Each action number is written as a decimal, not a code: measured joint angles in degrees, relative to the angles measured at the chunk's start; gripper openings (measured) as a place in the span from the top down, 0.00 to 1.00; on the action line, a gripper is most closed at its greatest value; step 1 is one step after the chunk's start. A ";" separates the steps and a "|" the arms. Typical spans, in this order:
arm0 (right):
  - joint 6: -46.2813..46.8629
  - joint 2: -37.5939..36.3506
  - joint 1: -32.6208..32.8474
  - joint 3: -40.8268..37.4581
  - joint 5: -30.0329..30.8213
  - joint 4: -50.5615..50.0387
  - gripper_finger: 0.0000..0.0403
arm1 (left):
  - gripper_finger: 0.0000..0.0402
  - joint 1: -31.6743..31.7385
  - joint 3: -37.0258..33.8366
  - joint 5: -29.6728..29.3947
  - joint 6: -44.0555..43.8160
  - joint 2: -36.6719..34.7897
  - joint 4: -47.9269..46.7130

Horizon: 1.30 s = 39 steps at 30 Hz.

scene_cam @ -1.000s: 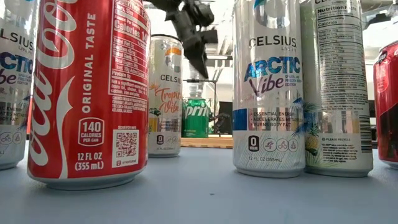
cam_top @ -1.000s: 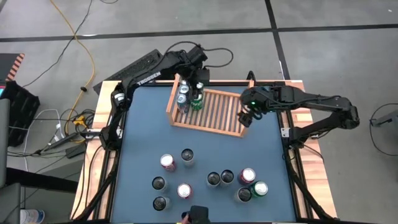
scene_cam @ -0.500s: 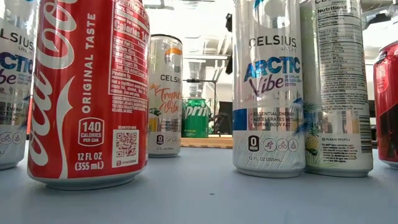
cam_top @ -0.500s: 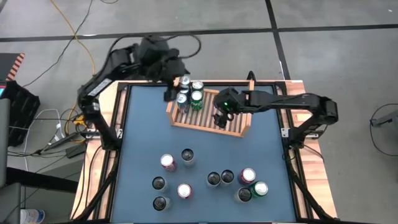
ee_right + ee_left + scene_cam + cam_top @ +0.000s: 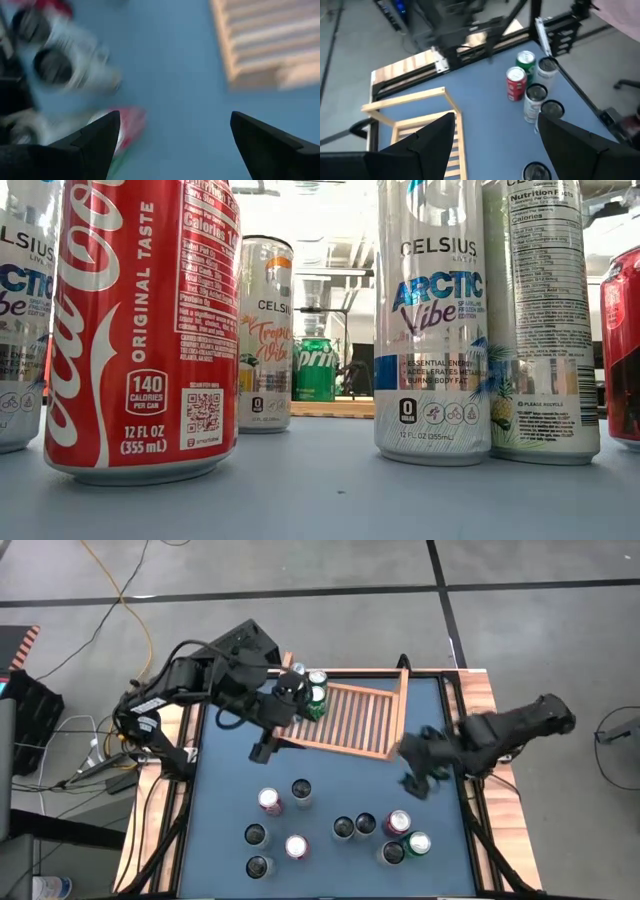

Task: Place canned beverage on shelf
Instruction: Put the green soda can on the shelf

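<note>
The light-brown wooden shelf (image 5: 350, 720) lies on the blue table's far half. Several cans stand upright at its far left corner, among them a green one (image 5: 318, 702) that also shows in the low view (image 5: 317, 370). My left gripper (image 5: 263, 748) is open and empty over the table, just off the shelf's near left corner; its wrist view (image 5: 495, 135) looks over the shelf's corner (image 5: 420, 100). My right gripper (image 5: 415, 783) is open and empty, off the shelf's near right corner, above the table (image 5: 175, 130). Part of the can row is hidden by my left arm.
Several loose cans stand upright on the table's near half, from a pink-topped one (image 5: 268, 801) at the left to a green one (image 5: 418, 843) and a red one (image 5: 398, 823) at the right. In the low view they stand close by, a red cola can (image 5: 140, 330) foremost.
My left gripper has left the cans at the shelf's far left corner, swung out past the table's far left and come toward the near edge, beside the shelf. My right gripper has swept left over the shelf, then back right and nearer, off the shelf.
</note>
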 joint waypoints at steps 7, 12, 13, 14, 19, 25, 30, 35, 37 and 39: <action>25.56 1.79 21.41 0.00 -1.97 -5.65 0.09 | 0.32 -3.63 0.00 -3.50 -8.28 0.00 -0.08; 33.88 6.56 30.91 0.00 0.06 -3.88 0.09 | 0.32 -4.63 -1.38 -4.52 -10.65 0.02 0.26; 34.12 7.75 32.10 0.00 0.30 -3.61 0.09 | 0.32 -4.73 -1.65 -5.03 -11.16 0.02 0.18; 34.13 8.95 33.15 0.00 0.64 -3.45 0.09 | 0.32 -4.73 -2.05 -5.61 -11.54 0.02 0.36; 32.41 14.72 36.00 -0.02 0.89 -2.60 0.09 | 0.32 -4.73 -4.82 -6.23 -13.05 0.13 0.40; 29.15 16.93 35.66 -0.02 2.57 -0.37 0.09 | 0.32 -4.73 -6.82 -6.20 -14.22 0.11 1.16; 25.82 18.30 34.02 -0.02 1.67 0.64 0.09 | 0.32 -4.73 -7.06 -6.19 -14.66 0.11 1.23; 22.10 18.79 31.94 -0.02 1.85 4.63 0.09 | 0.32 -4.75 -7.06 -6.19 -14.66 0.11 1.23; 21.42 18.80 31.20 -0.02 2.89 5.42 0.09 | 0.32 -4.75 -7.06 -6.17 -14.66 0.11 1.25; 21.37 18.80 31.00 -0.02 4.12 5.01 0.09 | 0.32 -4.75 -7.06 -6.16 -14.66 0.11 1.23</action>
